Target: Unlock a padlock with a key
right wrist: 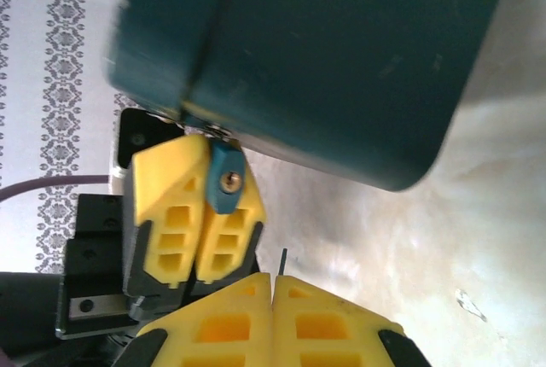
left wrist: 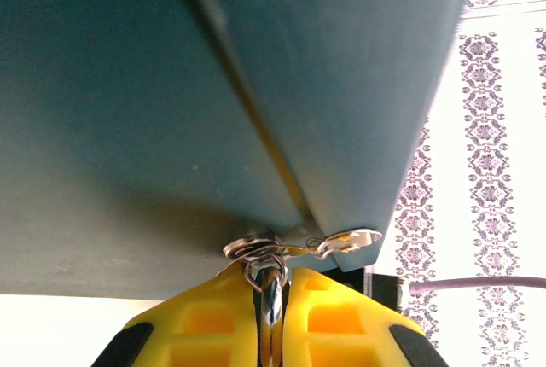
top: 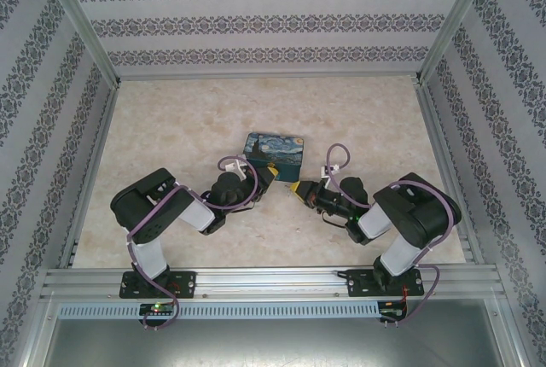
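The box, teal with a painted night sky on its lid, lies mid-surface, and both arms reach in to its near edge. The left end effector is at the middle of the box's near side. The right end effector sits just beside the near-right side.

From the right wrist, the padlock is a small blue body with a brass-coloured centre. It sits right under the box's edge, pinched between the left end effector's yellow fingers. Those fingers are pressed in on it from both sides.

From the left wrist, the same fingers close on a bright metal piece between their tips, which meets a metal ring at the box's lower edge. A small metal clasp sticks out just to the right of the ring, and the seam between lid and base runs diagonally above them.

The right end effector's fingers are pressed together with no gap between them. A thin dark sliver stands up from their seam, but it is too small to tell whether it is the key. It is near the padlock but apart from it
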`<state>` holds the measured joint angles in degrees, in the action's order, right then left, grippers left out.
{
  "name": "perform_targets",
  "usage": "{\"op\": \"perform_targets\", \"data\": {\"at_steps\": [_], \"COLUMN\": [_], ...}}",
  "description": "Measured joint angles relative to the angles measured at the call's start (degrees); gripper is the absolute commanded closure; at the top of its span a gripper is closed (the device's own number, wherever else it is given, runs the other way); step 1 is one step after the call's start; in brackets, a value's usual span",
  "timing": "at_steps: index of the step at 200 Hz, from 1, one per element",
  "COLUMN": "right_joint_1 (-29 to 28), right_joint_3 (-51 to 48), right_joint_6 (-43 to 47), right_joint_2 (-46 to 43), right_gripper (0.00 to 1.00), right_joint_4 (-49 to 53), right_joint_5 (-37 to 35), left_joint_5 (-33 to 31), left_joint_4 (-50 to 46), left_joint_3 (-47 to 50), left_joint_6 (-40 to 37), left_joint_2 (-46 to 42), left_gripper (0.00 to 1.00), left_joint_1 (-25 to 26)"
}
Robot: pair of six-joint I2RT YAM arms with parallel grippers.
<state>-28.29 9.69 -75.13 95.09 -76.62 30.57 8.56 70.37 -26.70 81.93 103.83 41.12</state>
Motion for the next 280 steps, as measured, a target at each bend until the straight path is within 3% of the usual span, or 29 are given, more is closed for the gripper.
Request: {"op": "perform_targets", "data": {"at_steps": [280], "right_joint_1": [-0.1], "right_joint_3": [3.8], "right_joint_6": [-1.5], "right_joint_2": [0.8], "right_gripper": [1.00], "right_joint_4": [0.0], "right_joint_5": [-2.8], "left_joint_5": [0.0], "left_joint_4": [4.7], "left_joint_3": [-1.2], "left_joint_6": [5.6], "left_joint_2": [3.6], "left_gripper": [1.00], "left_joint_1": [0.2]}}
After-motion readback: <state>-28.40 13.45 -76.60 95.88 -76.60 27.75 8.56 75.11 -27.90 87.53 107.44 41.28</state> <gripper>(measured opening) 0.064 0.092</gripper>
